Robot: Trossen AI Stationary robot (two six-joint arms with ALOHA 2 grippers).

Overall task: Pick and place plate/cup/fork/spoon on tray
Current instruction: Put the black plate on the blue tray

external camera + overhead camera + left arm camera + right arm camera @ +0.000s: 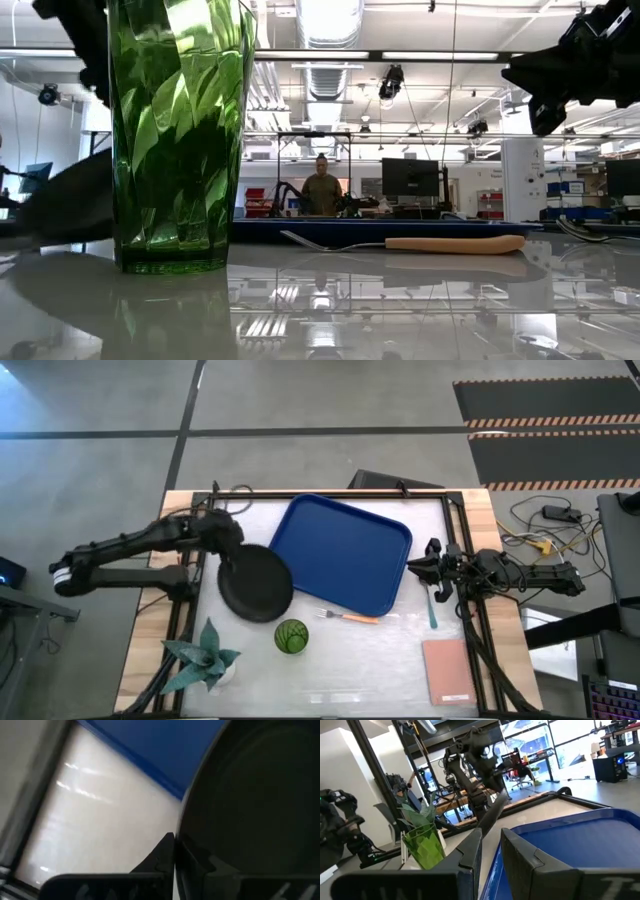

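The dark plate (256, 584) is at the left of the blue tray (345, 555), tilted, in my left gripper (228, 542), which is shut on its far-left rim. In the right wrist view the plate (492, 815) shows edge-on, slanting. The green cup (291, 636) stands near the front; the orange-handled fork (352, 617) lies on the table beside the tray's near edge. The teal-handled spoon (432, 608) lies by the tray's right side. My right gripper (428, 567) hovers just beyond the spoon's far end, empty, its fingers a narrow gap apart (491, 840). My left gripper pinches the plate's rim (186, 845) at its far-left side between the two fingers, one finger (160, 862) on each face. It comes from the table's left. The plate is tilted with the held side raised; whether its lower edge touches the table I cannot tell.
A pale teal spiky plant (205, 656) stands at the near left, close to the cup. A pink pad (448, 672) lies at the near right. A black frame runs round the table. A person shows far off in the room (321, 190).
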